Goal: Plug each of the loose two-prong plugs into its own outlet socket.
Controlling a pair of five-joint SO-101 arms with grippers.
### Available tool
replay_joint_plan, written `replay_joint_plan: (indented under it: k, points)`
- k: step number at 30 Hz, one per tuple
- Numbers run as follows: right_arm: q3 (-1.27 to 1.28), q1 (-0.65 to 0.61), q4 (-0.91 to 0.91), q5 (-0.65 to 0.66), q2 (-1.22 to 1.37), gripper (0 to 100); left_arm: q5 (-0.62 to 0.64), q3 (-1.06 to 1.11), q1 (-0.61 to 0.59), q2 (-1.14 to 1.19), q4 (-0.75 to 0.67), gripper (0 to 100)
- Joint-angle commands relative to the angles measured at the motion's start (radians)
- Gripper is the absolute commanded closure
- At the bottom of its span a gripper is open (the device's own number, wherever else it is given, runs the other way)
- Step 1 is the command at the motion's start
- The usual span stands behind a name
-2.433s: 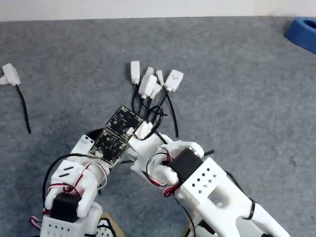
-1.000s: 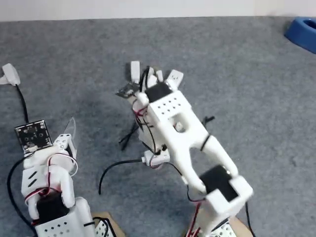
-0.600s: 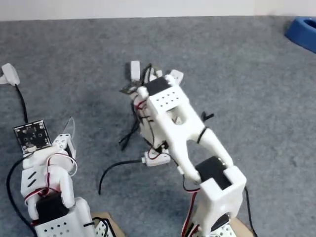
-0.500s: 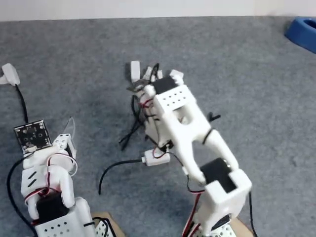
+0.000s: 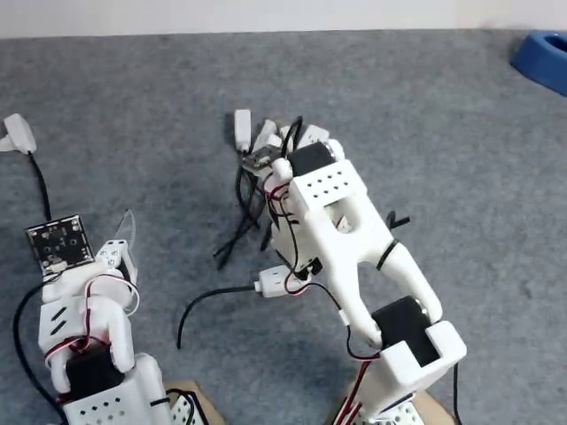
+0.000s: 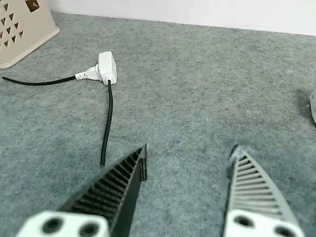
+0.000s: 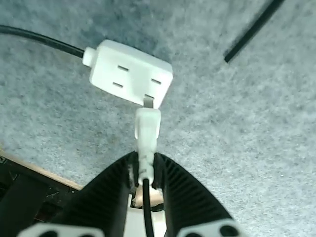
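In the right wrist view my right gripper (image 7: 145, 160) is shut on a small white two-prong plug (image 7: 147, 129). Its metal prong touches the near edge of a white outlet socket (image 7: 128, 74) lying on the carpet; I cannot tell whether it has entered a slot. In the high view that socket (image 5: 277, 282) lies under the folded right arm (image 5: 332, 208), its black cable running left. Several more white plugs and sockets (image 5: 266, 133) lie bunched beyond the arm. My left gripper (image 6: 189, 150) hangs open over bare carpet at the left (image 5: 122, 237). Farther off, a joined white plug and socket (image 6: 106, 69) lie on the carpet.
Black cables (image 5: 239, 230) tangle between the bunch and the socket. A beige basket (image 6: 19, 24) stands beyond the joined pair. A blue container (image 5: 542, 57) sits at the far right. Grey carpet (image 5: 461, 159) spreads to the right.
The left arm has pulled back from the middle to the left side. The right arm swung over the bunch, then moved slightly to the right; the socket under it stayed put.
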Motion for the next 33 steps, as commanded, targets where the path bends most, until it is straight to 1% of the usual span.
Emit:
replay_joint_plan:
  k: [1, 7, 19, 28, 33]
  points:
    - [-0.024, -0.035, 0.010, -0.021, -0.010, 99.2, 0.008, -0.002, 0.008, -0.010, -0.023, 73]
    - [-0.085, -0.062, 0.010, -0.089, -0.008, 99.2, 0.008, -0.002, 0.007, -0.010, -0.023, 73]
    - [-0.091, -0.059, -0.007, -0.114, 0.090, 99.2, 0.008, -0.002, 0.005, -0.010, -0.023, 73]
    - [-0.093, 0.056, -0.005, -0.087, 0.085, 99.2, 0.006, -0.002, 0.008, -0.010, -0.023, 73]
    - [-0.093, 0.058, -0.005, -0.087, 0.085, 99.2, 0.006, -0.002, 0.008, -0.010, -0.023, 73]
